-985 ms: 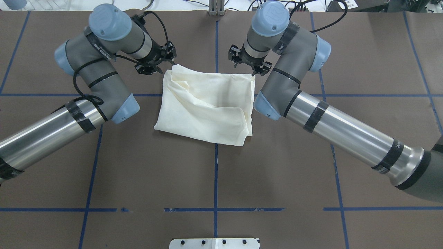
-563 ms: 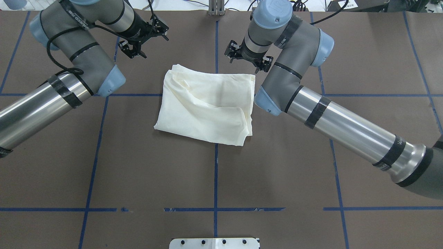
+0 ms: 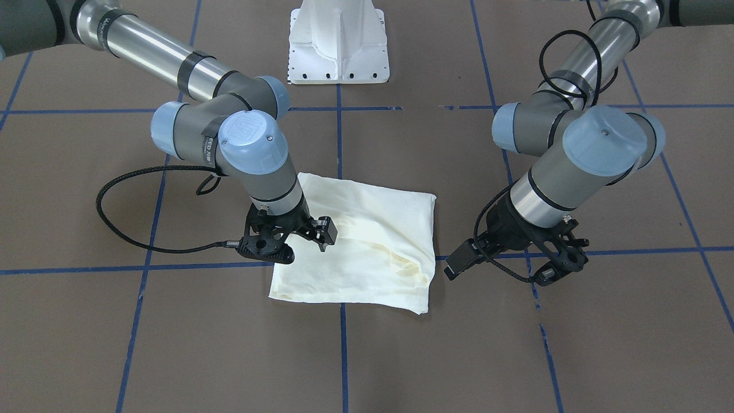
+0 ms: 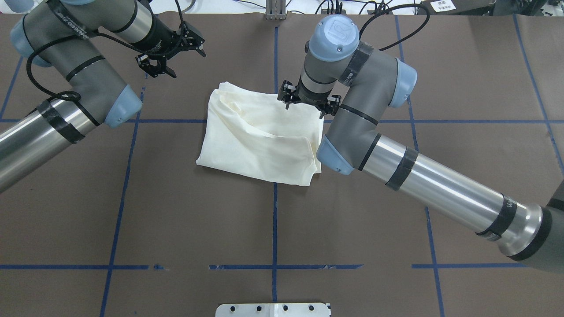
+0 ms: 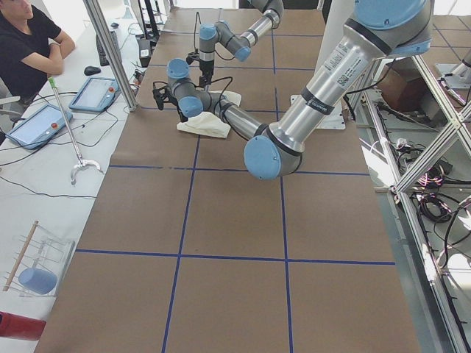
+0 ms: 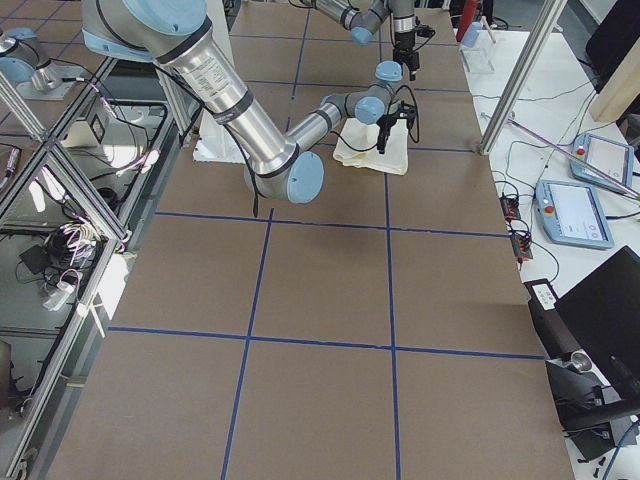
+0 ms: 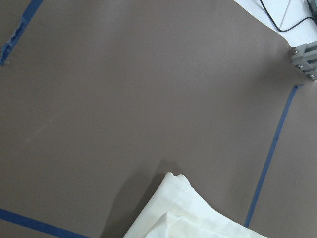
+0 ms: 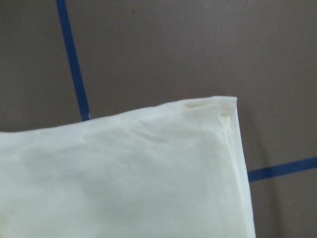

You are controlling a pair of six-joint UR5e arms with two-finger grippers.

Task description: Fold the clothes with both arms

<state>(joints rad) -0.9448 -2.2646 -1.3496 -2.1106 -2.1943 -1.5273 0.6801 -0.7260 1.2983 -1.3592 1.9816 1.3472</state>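
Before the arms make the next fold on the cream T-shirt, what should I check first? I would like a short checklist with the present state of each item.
1. Left gripper clear of the T-shirt: ok. It is open over the bare table, apart from the cloth.
2. Right gripper empty: ok. It is open above the shirt's far edge, with nothing between its fingers.
3. Right gripper touching the cloth: no.
4. T-shirt lying flat: not ok. A diagonal ridge crosses it.
5. Layers aligned: not ok. Lower layers peek out along the edge on the robot's right side.
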